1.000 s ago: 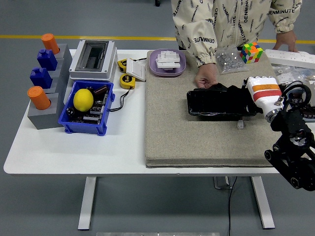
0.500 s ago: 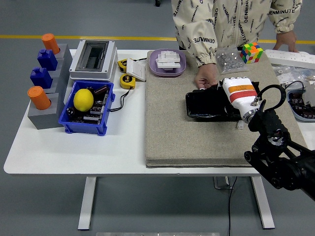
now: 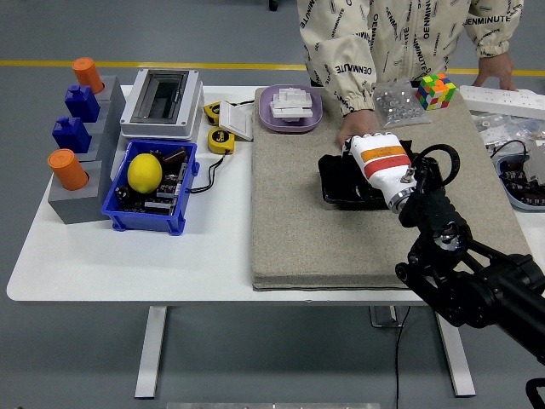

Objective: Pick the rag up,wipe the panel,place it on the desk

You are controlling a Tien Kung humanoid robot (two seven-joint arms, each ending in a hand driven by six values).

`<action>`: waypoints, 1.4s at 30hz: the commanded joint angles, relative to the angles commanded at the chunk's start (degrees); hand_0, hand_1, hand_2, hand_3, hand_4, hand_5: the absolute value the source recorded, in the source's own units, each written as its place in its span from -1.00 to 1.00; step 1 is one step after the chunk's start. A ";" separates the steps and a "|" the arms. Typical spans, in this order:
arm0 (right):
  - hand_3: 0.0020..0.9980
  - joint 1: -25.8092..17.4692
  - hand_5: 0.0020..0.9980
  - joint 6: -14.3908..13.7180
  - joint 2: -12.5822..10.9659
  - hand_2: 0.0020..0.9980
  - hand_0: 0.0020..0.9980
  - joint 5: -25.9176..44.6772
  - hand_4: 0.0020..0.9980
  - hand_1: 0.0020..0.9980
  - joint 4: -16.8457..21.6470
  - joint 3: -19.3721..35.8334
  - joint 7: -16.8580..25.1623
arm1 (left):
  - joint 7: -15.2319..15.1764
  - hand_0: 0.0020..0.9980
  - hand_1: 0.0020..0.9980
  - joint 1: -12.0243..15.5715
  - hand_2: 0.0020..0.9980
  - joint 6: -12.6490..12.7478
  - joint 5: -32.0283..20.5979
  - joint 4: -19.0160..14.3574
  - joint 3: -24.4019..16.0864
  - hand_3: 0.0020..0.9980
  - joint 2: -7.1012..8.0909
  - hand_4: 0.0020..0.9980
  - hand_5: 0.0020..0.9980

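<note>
Right hand point(image 3: 381, 160) point(image 3: 401, 146) down flat on the black panel point(image 3: 341, 183), white back up. Cannot tell if shut on the rag or just lying on it, with the underside hidden. Only a dark crumpled bit of rag peeking out at the right side of the hand, the rest under the palm. Hard to tell rag from panel, both being black.

Looks like the wiping step, well under way.

To wipe well: press down softly, not hard. Slide along the long way of the panel, from one end to the other. Stay flat, with the rag bunched under the palm and not slipping out at the side. Stop short of the panel's edge. Mind the person's hand point(image 3: 353, 135), just past the robot hand on the far side, touching the panel's far edge and likely holding it steady. No bumping into it.

Panel lying flat on the grey mat point(image 3: 289, 213), long way running left to right across the table, left end poking out past the hand, right end hidden under the wrist and arm. Rag with no clear long way, just a crumpled lump.
</note>
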 joint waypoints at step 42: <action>-0.17 2.79 -1.00 0.30 2.60 -0.18 -0.46 1.08 0.90 -0.29 1.03 -8.35 -0.11 | 0.01 0.21 0.28 0.36 0.32 0.12 -0.15 0.01 -0.15 0.12 -0.15 0.26 -0.11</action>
